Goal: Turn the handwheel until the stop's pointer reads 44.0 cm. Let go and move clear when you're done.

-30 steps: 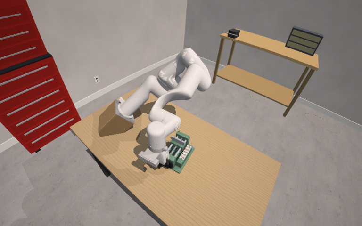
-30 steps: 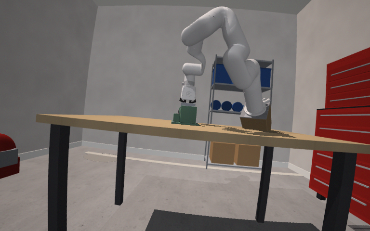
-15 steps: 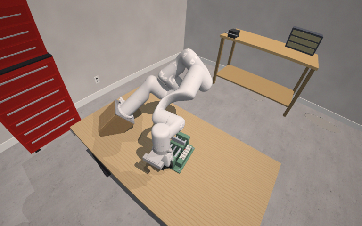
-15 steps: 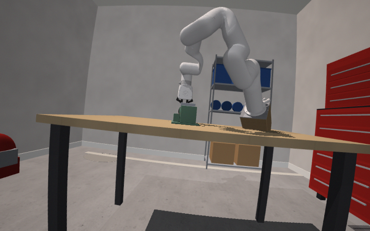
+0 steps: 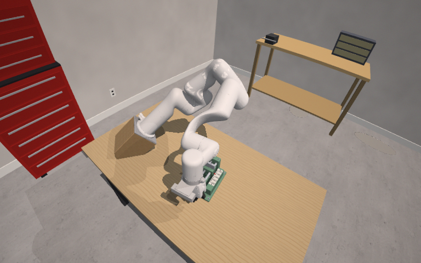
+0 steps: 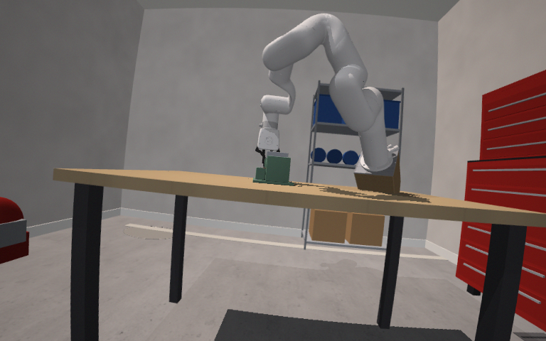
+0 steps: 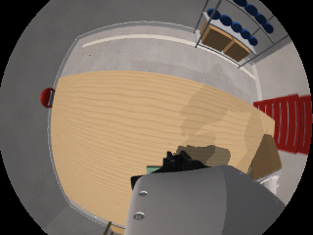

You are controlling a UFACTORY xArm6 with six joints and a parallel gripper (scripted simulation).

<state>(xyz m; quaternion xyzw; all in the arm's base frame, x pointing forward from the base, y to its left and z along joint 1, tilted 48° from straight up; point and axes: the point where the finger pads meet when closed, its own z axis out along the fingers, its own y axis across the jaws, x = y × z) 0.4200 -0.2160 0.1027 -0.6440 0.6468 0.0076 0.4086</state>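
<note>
The green stop fixture stands near the middle of the wooden table, with a white scale strip and a small red mark on top; the reading is too small to tell. It also shows in the exterior view. My gripper points down at the fixture's end nearest the table edge and is shut on the handwheel there. The wrist body hides the handwheel and the fingers from above. In the wrist view, only the dark fingers and a sliver of green show.
The arm's wooden base block stands at the table's far left corner. A red tool cabinet is to the left, a wooden shelf table at the back right, and a metal rack with blue bins is behind the table.
</note>
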